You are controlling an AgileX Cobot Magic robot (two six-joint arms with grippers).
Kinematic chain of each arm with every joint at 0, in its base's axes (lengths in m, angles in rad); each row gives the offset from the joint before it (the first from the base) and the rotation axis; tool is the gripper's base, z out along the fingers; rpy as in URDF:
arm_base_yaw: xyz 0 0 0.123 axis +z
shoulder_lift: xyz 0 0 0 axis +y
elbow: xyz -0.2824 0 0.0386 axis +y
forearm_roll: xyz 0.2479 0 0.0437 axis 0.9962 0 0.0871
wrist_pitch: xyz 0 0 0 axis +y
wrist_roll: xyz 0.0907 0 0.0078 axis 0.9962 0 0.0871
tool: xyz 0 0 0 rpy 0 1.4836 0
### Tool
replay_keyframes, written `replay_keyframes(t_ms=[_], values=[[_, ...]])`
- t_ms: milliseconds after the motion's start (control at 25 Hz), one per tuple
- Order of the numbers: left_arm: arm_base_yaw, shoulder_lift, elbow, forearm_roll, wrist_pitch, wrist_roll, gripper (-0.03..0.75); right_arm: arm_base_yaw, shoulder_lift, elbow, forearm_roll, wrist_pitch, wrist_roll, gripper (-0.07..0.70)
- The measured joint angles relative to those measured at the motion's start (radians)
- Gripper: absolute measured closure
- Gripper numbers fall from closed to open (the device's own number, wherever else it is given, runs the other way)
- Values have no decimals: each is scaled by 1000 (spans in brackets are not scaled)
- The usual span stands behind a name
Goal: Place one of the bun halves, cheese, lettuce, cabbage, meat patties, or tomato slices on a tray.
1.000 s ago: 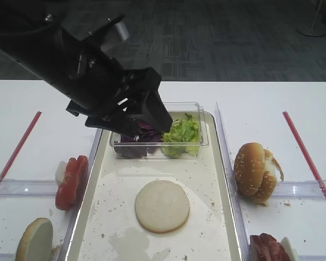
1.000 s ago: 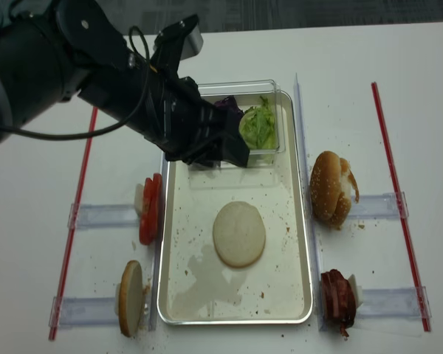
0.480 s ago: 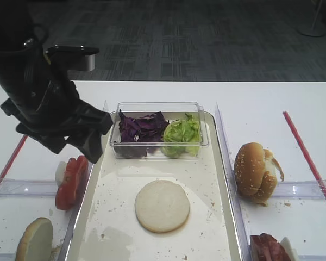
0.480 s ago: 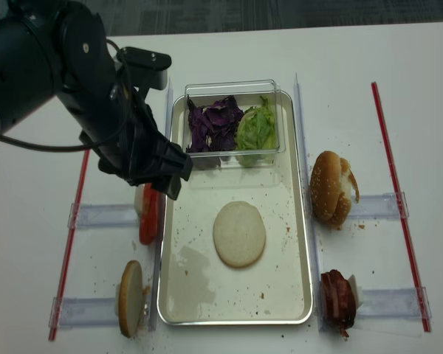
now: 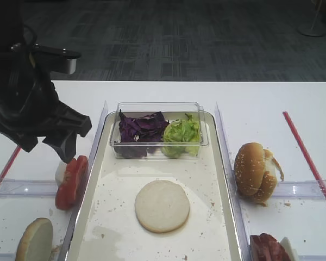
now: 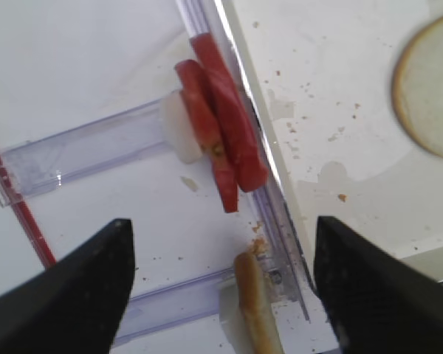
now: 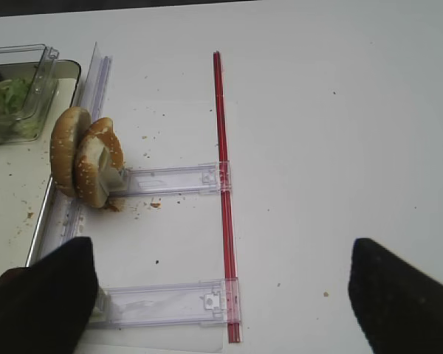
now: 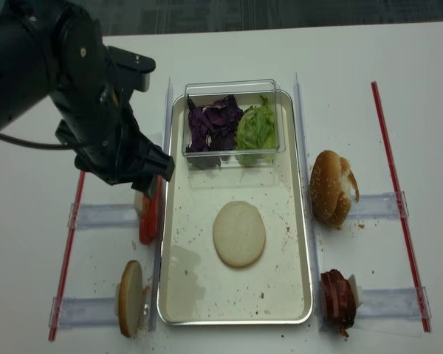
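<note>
A flat bun half (image 5: 162, 205) lies on the metal tray (image 5: 119, 228). Cabbage (image 5: 141, 128) and lettuce (image 5: 180, 133) fill a clear box at the tray's far end. Tomato slices (image 5: 71, 182) stand in a rack left of the tray, with another bun half (image 5: 35, 239) nearer me. My left gripper (image 6: 225, 295) hangs open and empty above the tomato slices (image 6: 221, 147) and that bun half (image 6: 255, 310). My right gripper (image 7: 225, 302) is open and empty over bare table. Sesame buns (image 5: 255, 172) and meat patties (image 5: 267, 247) stand right of the tray. Cheese is out of view.
Clear plastic racks (image 7: 170, 179) lie on both sides of the tray. Red strips (image 7: 221, 184) mark the outer ends of the racks on the left and right. The left arm's dark bulk (image 8: 74, 81) hangs over the table's left side.
My left arm has swung from over the cabbage and lettuce box to the left, coming above the tomato slices. Its jaws stayed open and empty.
</note>
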Motion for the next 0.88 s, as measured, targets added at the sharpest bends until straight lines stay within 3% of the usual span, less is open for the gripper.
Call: replay_keyframes(t_ms=[240,560,720,880], values=[[154,0,0,0,31,2,243,0,0,0,0,0,-2,-67],[369,-2,0,4,35,60,244,0,0,0,0,0,-2,-67],[434,-2,0,6,38,89,244,0,0,0,0,0,-2,-67],[453,-2,0,6,40,92,244,0,0,0,0,0,-2,-67]])
